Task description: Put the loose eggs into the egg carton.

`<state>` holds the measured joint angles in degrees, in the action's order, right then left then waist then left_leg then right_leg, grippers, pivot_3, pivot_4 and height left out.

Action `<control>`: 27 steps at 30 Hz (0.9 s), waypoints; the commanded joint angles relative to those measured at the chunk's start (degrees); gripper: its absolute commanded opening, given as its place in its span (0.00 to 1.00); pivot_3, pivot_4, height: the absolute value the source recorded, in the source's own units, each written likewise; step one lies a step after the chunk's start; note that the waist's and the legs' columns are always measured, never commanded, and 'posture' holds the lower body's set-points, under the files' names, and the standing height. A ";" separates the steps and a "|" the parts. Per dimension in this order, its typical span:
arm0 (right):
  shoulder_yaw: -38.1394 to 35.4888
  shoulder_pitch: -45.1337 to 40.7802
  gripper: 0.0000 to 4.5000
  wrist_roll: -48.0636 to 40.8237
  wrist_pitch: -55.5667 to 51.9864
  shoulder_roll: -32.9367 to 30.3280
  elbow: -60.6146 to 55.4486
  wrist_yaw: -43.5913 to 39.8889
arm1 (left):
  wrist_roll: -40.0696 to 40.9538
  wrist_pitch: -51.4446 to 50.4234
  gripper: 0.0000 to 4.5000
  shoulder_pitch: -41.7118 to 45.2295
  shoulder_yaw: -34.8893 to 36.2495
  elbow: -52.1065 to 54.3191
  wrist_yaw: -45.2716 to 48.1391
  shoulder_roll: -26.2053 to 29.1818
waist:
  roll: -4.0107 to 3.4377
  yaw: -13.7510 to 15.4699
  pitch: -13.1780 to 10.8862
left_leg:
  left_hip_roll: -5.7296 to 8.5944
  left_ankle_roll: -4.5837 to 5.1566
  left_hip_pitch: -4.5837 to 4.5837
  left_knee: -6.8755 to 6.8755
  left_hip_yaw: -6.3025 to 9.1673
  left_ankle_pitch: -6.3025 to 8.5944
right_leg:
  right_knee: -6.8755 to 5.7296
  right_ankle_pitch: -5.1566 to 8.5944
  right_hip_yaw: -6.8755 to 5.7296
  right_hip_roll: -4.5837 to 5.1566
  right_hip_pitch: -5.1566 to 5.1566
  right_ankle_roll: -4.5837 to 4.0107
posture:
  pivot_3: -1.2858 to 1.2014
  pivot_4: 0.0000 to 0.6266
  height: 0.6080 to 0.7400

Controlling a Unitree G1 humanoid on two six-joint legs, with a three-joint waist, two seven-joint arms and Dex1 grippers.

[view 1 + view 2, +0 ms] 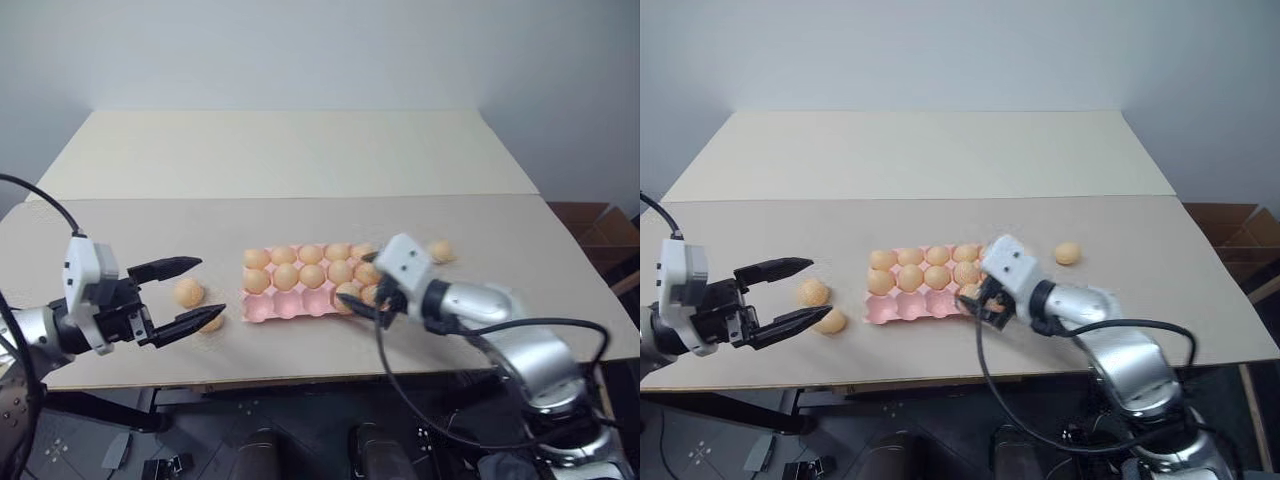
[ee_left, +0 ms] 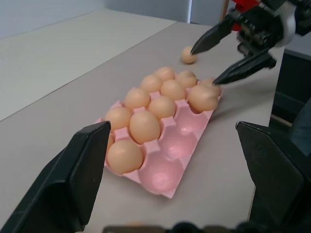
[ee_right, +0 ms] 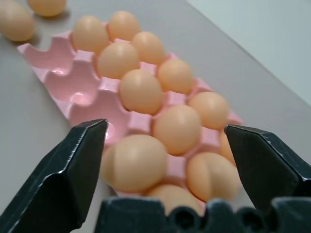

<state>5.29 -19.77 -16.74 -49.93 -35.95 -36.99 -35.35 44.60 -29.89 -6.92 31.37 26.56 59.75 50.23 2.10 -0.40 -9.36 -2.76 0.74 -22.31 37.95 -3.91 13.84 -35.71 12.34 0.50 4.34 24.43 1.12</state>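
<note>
No words, numbers, labels or signs can be read anywhere; the egg carton (image 2: 167, 187) is plain pink with no print; the eggs (image 3: 141, 91) have no stamps; the worktop (image 1: 300, 160) is bare of writing.

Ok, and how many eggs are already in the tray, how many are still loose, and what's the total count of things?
Eggs seated in cups: 12
Loose eggs: 3
Egg carton: 1
Total: 16 things, 15 of them eggs
</note>
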 commanded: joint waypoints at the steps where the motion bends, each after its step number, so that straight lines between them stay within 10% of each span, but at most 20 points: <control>1: -12.42 5.73 1.00 -3.35 9.20 -5.50 0.85 -7.91 | -1.19 1.74 1.00 -1.11 4.26 -3.95 2.44 1.55 | 0.00 0.26 0.00 | 0.02 0.00 -0.02 0.00 0.00 0.01 | 0.01 0.01 -0.01 0.02 0.00 0.00 | 0.52 0.24 1.00; 11: -27.21 19.11 1.00 -5.89 31.49 -12.76 16.87 -24.74 | -3.02 5.23 1.00 -8.05 9.62 -12.26 9.82 1.08 | 0.01 -0.45 0.00 | -0.07 0.01 0.19 0.00 -0.08 0.02 | 0.00 0.41 0.07 -0.03 -0.11 -0.05 | 0.52 0.24 1.00; 27: -10.85 -1.58 1.00 8.30 32.97 -4.57 37.64 -7.82 | -1.17 3.63 1.00 -3.49 6.05 -8.07 7.44 0.90 | 0.00 -0.66 -0.01 | -0.05 0.00 0.21 0.00 -0.18 0.01 | -0.11 0.33 0.21 -0.04 -0.04 -0.17 | 0.52 0.24 1.00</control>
<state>-6.64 -18.78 -10.91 -18.44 -41.14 -2.32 -46.19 42.85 -26.42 -10.96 36.99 17.25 67.42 50.34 2.11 -1.06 -9.37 -2.80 0.74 -22.11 37.95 -4.08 13.85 -35.82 12.63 0.71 4.30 24.40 0.88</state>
